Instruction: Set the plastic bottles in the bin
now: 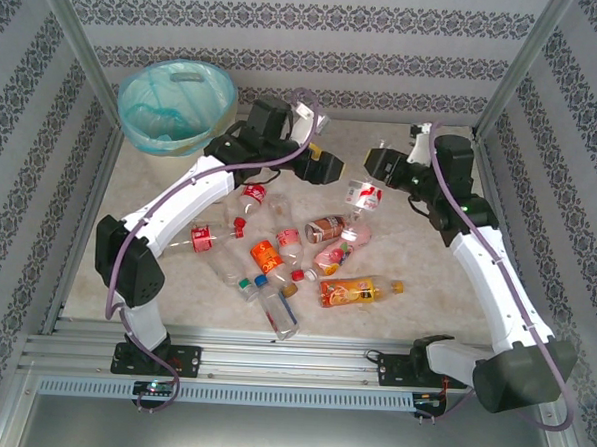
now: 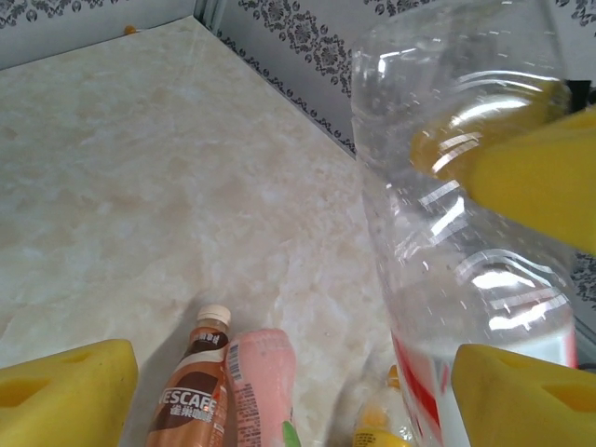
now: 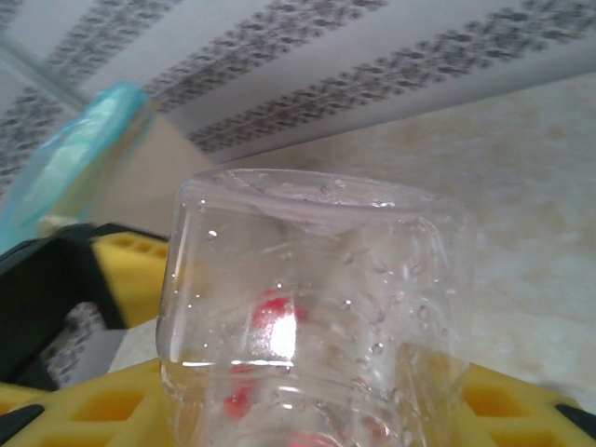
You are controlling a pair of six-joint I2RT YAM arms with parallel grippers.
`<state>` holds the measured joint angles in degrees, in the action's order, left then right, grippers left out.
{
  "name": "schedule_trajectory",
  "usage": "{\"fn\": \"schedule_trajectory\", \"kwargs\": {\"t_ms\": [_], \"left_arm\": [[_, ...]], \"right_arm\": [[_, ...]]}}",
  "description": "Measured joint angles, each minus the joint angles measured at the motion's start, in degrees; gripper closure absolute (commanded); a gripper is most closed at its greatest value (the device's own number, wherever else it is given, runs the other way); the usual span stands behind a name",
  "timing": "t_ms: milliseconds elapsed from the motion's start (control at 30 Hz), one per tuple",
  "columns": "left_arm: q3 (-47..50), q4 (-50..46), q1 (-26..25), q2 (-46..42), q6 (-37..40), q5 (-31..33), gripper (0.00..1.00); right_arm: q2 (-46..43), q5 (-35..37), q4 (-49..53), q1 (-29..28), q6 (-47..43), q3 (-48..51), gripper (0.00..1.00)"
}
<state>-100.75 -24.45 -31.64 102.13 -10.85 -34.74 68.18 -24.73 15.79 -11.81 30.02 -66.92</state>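
Pinching a small clear plastic bottle with a red label [image 1: 363, 195] in the right gripper [image 1: 374, 179], right of centre in the top view, clear of the table. Spreading the left gripper [image 1: 327, 168] wide just beside it, gripping nothing. Probably handing over, aiming for the round cream-white bin with blue-green liner [image 1: 170, 149] at upper left, nearer that arm. Leaving the other plastic bottles [image 1: 347, 289] lying loose at centre.

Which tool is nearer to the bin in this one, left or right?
Left. The left tool is open, to the right of the bin; the right tool, shut on a clear bottle, lies even farther right.
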Motion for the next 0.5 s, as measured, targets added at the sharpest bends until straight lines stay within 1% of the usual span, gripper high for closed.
{"fn": "schedule_trajectory", "kwargs": {"t_ms": [133, 333, 500], "left_arm": [[1.57, 0.81, 2.34, -1.90, -1.88, -4.22, 0.10], [7.37, 7.02, 7.54, -7.82, -6.69, -13.81, 0.09], [10.82, 13.60, 8.76, -10.36, -10.95, -22.25, 0.09]], "right_arm": [[-0.02, -1.88, -3.91, -3.26, 0.00, 0.00, 0.47], [-0.04, -4.76, -8.85, -6.27, -0.28, -0.11, 0.47], [-0.04, -6.88, -11.80, -8.41, -0.42, -0.87, 0.48]]}}
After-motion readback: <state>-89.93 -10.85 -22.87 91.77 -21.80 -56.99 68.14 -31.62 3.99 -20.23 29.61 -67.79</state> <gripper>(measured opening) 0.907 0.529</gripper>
